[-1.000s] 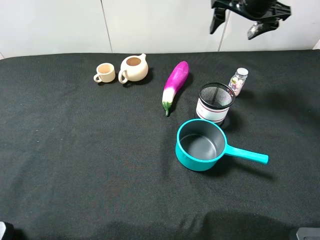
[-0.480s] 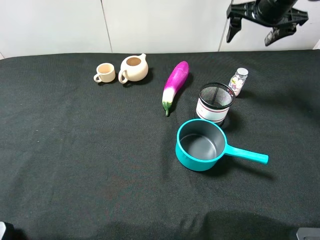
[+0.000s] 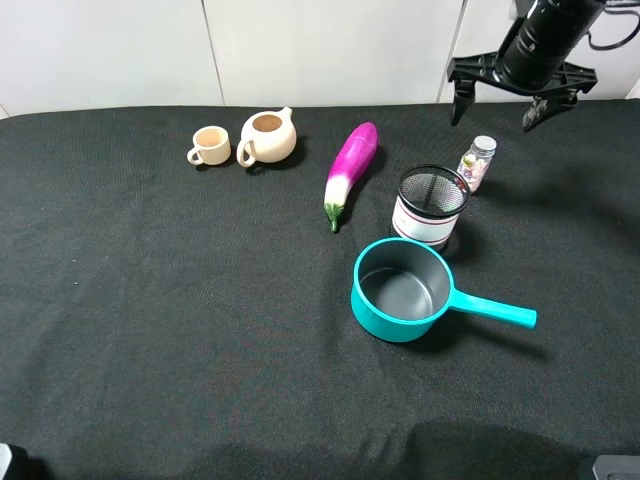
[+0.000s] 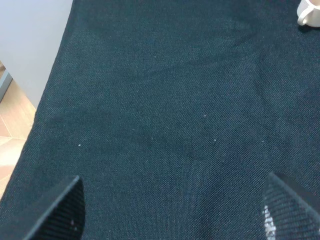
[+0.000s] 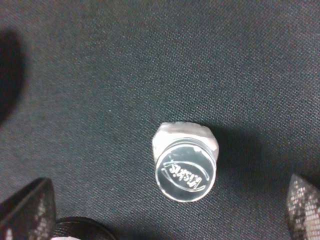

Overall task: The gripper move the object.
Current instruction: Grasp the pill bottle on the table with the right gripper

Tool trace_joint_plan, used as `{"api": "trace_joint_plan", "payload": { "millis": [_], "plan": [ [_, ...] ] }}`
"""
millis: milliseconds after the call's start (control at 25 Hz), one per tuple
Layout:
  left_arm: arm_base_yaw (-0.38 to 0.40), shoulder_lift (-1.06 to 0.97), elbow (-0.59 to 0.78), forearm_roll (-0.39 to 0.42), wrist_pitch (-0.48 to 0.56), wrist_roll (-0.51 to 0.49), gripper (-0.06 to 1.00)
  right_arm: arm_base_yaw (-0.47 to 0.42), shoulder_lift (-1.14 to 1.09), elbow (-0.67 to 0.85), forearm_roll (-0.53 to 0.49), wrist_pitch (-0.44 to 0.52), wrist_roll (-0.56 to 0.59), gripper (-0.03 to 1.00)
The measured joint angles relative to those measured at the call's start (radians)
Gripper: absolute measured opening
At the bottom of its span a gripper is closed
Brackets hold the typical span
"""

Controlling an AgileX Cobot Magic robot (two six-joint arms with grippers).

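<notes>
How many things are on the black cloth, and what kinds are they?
Beige cup: 1
Beige teapot: 1
Purple eggplant: 1
Black mesh cup: 1
Small bottle: 1
Teal pan: 1
Total: 6

Desk (image 3: 150, 330) covered in black cloth, white wall behind. Far left: small beige cup (image 3: 209, 146), beige teapot (image 3: 267, 137) just beside it, both upright. Purple eggplant (image 3: 350, 170) lies near the middle, green stem end toward the camera. Black mesh cup (image 3: 431, 206) with white band stands upright right of the eggplant; small clear bottle (image 3: 478, 162) with white cap just behind it, apart. Teal saucepan (image 3: 372, 305) sits in front of the mesh cup, very close, handle pointing right, inside grey.
</notes>
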Motion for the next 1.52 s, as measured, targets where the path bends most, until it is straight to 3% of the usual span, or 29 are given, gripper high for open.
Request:
{"api": "trace_joint_plan", "payload": {
  "millis": [1520],
  "plan": [
    [0.000, 0.000, 0.000, 0.000, 0.000, 0.000, 0.71, 0.000, 0.180, 0.003, 0.002, -0.052, -0.045, 0.69]
  ]
}}
